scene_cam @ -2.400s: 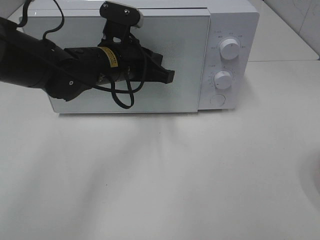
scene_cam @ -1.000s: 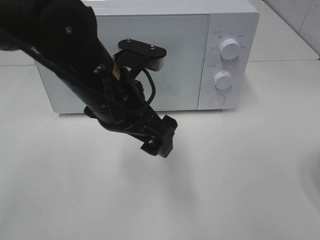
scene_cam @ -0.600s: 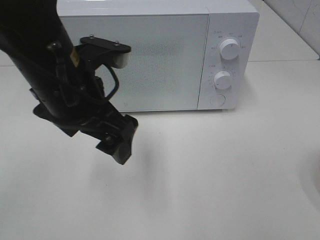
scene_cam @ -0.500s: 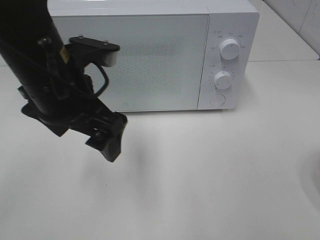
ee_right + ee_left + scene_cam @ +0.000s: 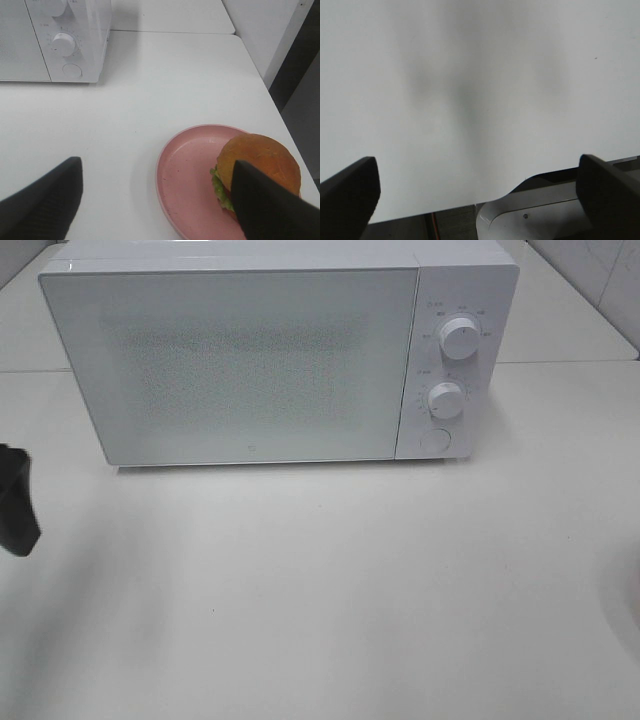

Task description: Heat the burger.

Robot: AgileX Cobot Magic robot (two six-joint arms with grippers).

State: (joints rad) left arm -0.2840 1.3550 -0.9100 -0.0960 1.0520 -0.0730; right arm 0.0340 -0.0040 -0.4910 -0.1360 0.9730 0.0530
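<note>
The burger (image 5: 260, 155), golden-brown bun over green lettuce, sits on the right side of a round pink plate (image 5: 185, 175) in the right wrist view. My right gripper (image 5: 156, 164) hovers above the plate, open, with nothing between its fingers; one finger (image 5: 265, 205) hides part of the burger. The white microwave (image 5: 250, 360) stands at the back of the table with its door shut. My left gripper (image 5: 476, 165) is open wide over bare white table. In the high view only a dark piece of it (image 5: 15, 505) shows at the left edge. Burger and all but a sliver of the plate are out of the high view.
The microwave's panel carries two knobs (image 5: 459, 336) (image 5: 446, 399) and a round door button (image 5: 434, 440). It also shows in the right wrist view (image 5: 50, 40). The table's right edge (image 5: 265, 95) runs close to the plate. A grey-white base (image 5: 535, 215) lies beyond the table edge below the left gripper.
My left arm has swung from in front of the microwave door down and to the left, almost out of the high view. The door stays shut.
</note>
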